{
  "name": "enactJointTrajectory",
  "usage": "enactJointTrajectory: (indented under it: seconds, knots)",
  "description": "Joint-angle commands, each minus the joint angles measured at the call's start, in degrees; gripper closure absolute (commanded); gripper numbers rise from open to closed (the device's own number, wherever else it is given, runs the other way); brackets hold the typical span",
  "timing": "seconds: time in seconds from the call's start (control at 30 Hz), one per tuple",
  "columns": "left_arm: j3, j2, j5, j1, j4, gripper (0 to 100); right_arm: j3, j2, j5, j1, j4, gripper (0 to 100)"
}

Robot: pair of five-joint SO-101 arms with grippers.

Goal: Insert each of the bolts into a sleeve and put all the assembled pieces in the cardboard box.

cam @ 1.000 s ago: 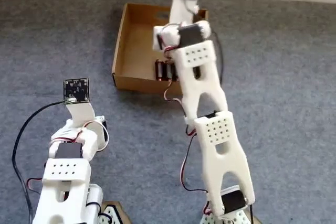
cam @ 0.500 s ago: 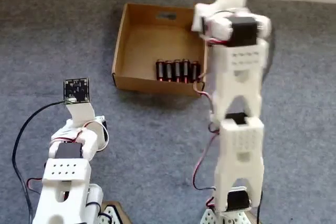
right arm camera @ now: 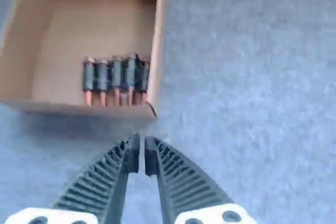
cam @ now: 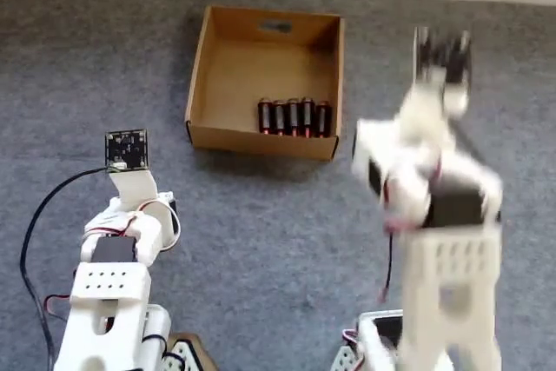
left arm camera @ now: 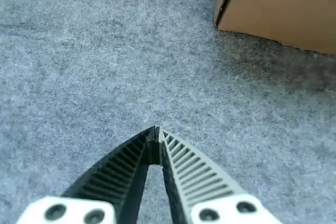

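Observation:
The cardboard box (cam: 217, 49) stands at the back of the grey carpet. Inside it, several assembled bolt-and-sleeve pieces (cam: 294, 117) lie in a row against the near wall. The same pieces (right arm camera: 115, 77) and box (right arm camera: 21, 51) appear in the right wrist view. My right gripper (right arm camera: 140, 144) is shut and empty, above the carpet just outside the box's near right corner. My right arm (cam: 434, 188) is folded back to the right of the box. My left gripper (left arm camera: 155, 132) is shut and empty over bare carpet, with a box corner (left arm camera: 278, 9) ahead of it.
My left arm (cam: 113, 249) rests at the lower left, well short of the box. Grey carpet (cam: 261, 232) stretches between both arms and in front of the box. A pale wall edge runs along the back.
My right arm has swung from over the box to its right and pulled back toward its base, uncovering the row of pieces. The left arm has stayed still.

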Motion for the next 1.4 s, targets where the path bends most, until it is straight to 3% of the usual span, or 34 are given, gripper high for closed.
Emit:
enactJointTrajectory:
  seconds: [0.0,0.2,0.47,0.57,0.7,0.9,1.17,1.37]
  knots:
    - [-0.2,-1.4,-0.4,-0.4,-1.2,99,29.5,-26.9,4.8,1.6,-7.6,97.3]
    - [-0.2,-1.4,-0.4,-0.3,-1.2,99,46.0,-53.5,9.5,1.5,-0.7,97.1]
    - [0.0,-1.5,-0.4,7.7,-0.9,99,58.8,-50.9,9.7,1.5,-3.6,97.1]
    - [3.9,-1.5,-0.5,6.7,-0.9,99,64.0,-52.5,9.7,1.5,-3.8,97.1]
    - [6.9,-1.6,-0.5,0.5,-0.7,99,70.5,-51.8,9.5,1.8,-9.9,97.1]
    - [7.0,-13.2,-7.4,-6.5,10.7,99,69.8,-51.5,9.6,1.8,-10.0,97.1]
    - [17.3,-47.8,-7.4,-7.4,26.5,99,69.8,-51.5,9.5,1.8,-9.9,97.1]
    - [17.0,-43.0,-7.4,-0.7,31.7,99,69.8,-51.5,9.6,1.8,-9.9,97.1]
